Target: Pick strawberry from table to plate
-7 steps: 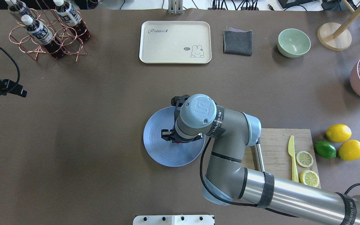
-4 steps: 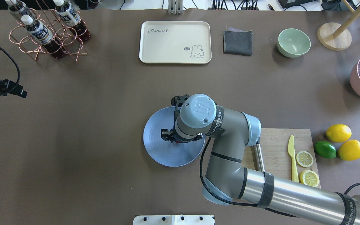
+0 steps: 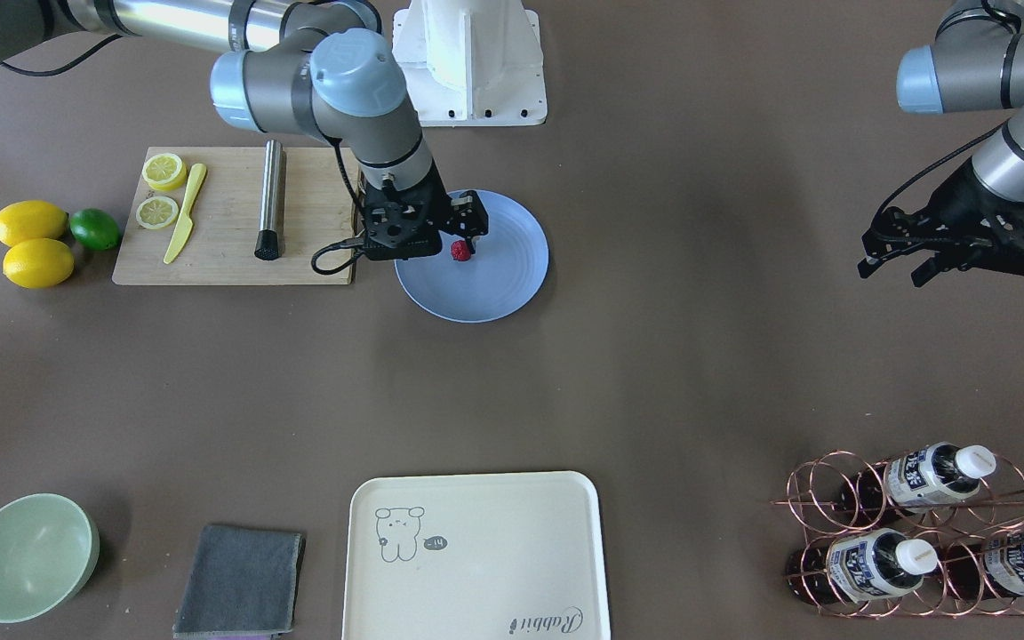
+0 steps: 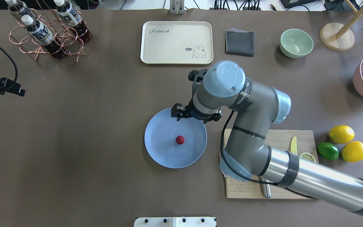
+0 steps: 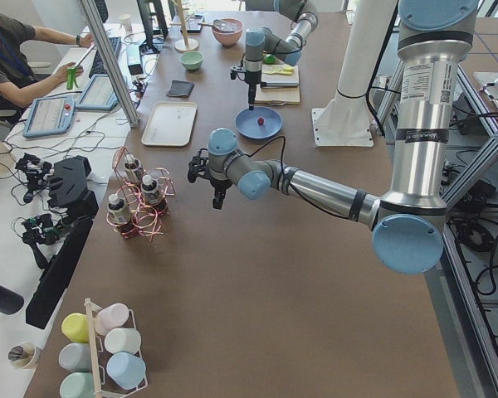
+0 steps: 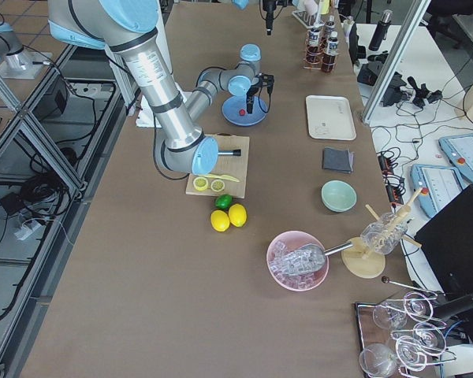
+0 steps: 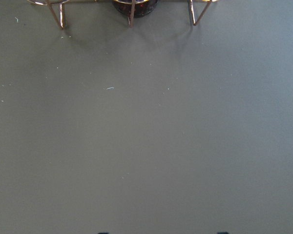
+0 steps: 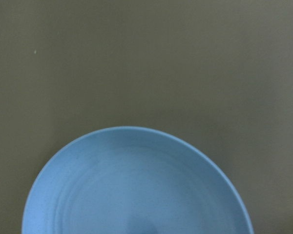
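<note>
— Any writing to read here?
— One word for certain: "Rabbit", in dark cursive, on a corner of the cream rectangular plastic tray (image 4: pixel 176 42). The small speech bubble (image 4: pixel 188 49) beside its rabbit drawing (image 4: pixel 198 52) holds lettering too tiny to make out.
— The bottles?
— The dark drink bottles with white caps (image 4: pixel 38 31) carry white-and-blue printed labels, illegible.
— The arms?
— A white sticker (image 5: pixel 417 83) on the left arm's silver tube (image 5: pixel 419 157); its print is unreadable.

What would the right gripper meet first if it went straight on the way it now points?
Most likely the plate near its far rim, clear of the strawberry. The right gripper points down over that edge; depth is unclear, so it might meet the table just beyond.
</note>
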### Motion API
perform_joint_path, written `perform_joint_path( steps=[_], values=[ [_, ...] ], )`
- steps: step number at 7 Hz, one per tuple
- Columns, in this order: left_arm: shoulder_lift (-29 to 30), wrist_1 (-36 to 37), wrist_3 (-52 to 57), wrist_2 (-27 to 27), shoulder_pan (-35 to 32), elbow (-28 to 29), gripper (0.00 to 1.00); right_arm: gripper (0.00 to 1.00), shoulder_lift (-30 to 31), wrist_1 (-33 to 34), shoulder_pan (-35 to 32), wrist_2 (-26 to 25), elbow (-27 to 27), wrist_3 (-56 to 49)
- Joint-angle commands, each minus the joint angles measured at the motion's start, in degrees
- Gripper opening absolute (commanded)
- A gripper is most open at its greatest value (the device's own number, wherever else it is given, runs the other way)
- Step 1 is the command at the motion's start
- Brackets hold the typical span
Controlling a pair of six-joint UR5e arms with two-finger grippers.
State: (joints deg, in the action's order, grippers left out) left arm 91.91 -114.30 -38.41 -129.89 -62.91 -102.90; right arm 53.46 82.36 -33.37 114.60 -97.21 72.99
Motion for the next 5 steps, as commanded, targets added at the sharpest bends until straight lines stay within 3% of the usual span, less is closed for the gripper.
perform_joint_path(
  steps=[1,3,5],
  values=[
    [0.28,4.74,5.75,-2.19,-5.69,0.77,0.8,1.0,9.33,3.42,-17.52,14.0,-5.35,-16.89],
    [0.64,15.54,21.28,-5.09,-14.91,0.77,0.8,1.0,21.37,3.6,-33.19,23.35,-4.23,-43.15],
    [-0.06,24.09,32.2,-6.86,-19.86,1.12,0.8,1.0,30.53,3.69,-44.88,23.65,4.16,-70.82]
  ],
)
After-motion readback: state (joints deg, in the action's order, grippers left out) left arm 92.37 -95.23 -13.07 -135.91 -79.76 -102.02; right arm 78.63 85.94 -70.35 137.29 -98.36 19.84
